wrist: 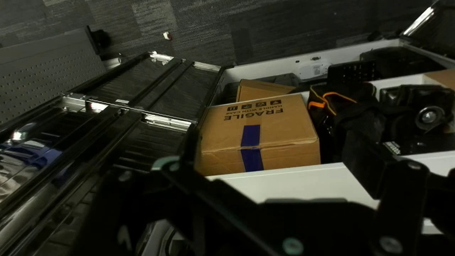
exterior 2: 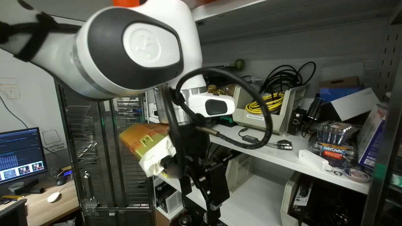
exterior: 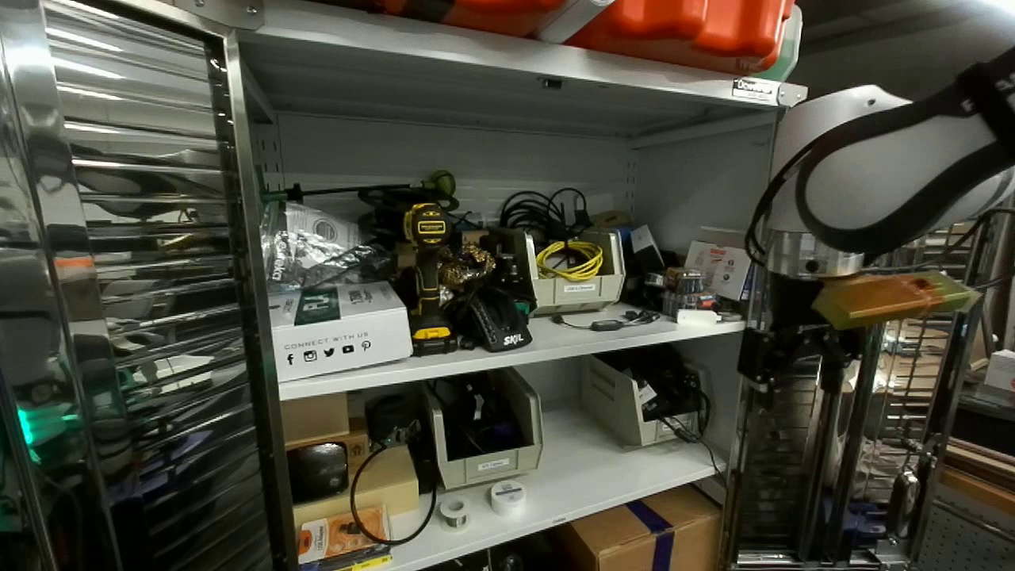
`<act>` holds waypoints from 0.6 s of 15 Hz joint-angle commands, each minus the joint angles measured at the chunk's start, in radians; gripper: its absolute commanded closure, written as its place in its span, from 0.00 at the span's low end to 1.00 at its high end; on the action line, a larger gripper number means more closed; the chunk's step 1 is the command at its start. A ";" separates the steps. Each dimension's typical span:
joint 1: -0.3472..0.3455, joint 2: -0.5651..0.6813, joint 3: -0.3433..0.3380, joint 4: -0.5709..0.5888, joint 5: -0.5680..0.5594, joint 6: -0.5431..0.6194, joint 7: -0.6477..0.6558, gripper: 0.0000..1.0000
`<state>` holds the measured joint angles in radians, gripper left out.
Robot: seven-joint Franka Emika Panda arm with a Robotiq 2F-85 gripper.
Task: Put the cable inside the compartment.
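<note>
A short black cable (exterior: 607, 325) with a small inline box lies on the upper shelf in both exterior views (exterior 2: 250, 138). Behind it stands a cream open-topped bin, the compartment (exterior: 577, 297), with a yellow coiled cable and black cables looping up out of it; it also shows in an exterior view (exterior 2: 265, 123). My gripper (exterior: 795, 371) hangs in front of the cabinet's open door, apart from the cable. In an exterior view (exterior 2: 203, 201) it hangs in front of the shelves. In the wrist view (wrist: 279, 158) its fingers are wide apart with nothing between them; cable and compartment are out of that view.
Two more cream bins (exterior: 492, 466) (exterior: 614, 396) stand on the lower shelf, with black cables inside. A drill (exterior: 428, 270), a white printed carton (exterior: 341, 333) and battery packs (exterior 2: 334, 147) share the upper shelf. A cardboard box (wrist: 256, 128) sits below.
</note>
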<state>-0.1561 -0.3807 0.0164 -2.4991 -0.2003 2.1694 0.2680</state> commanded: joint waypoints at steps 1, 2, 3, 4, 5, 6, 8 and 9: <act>0.007 0.144 0.024 0.132 0.021 0.061 0.156 0.00; 0.008 0.150 0.026 0.160 0.020 0.065 0.193 0.00; 0.012 0.156 0.023 0.184 0.022 0.063 0.212 0.00; 0.015 0.154 0.018 0.207 0.028 0.061 0.227 0.00; 0.013 0.153 0.015 0.228 0.027 0.079 0.262 0.00; 0.010 0.155 0.014 0.248 0.026 0.095 0.290 0.00; 0.003 0.179 0.012 0.286 0.025 0.135 0.361 0.00; -0.001 0.200 0.011 0.304 0.011 0.157 0.392 0.00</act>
<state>-0.1499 -0.2300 0.0309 -2.2605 -0.1880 2.2722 0.5725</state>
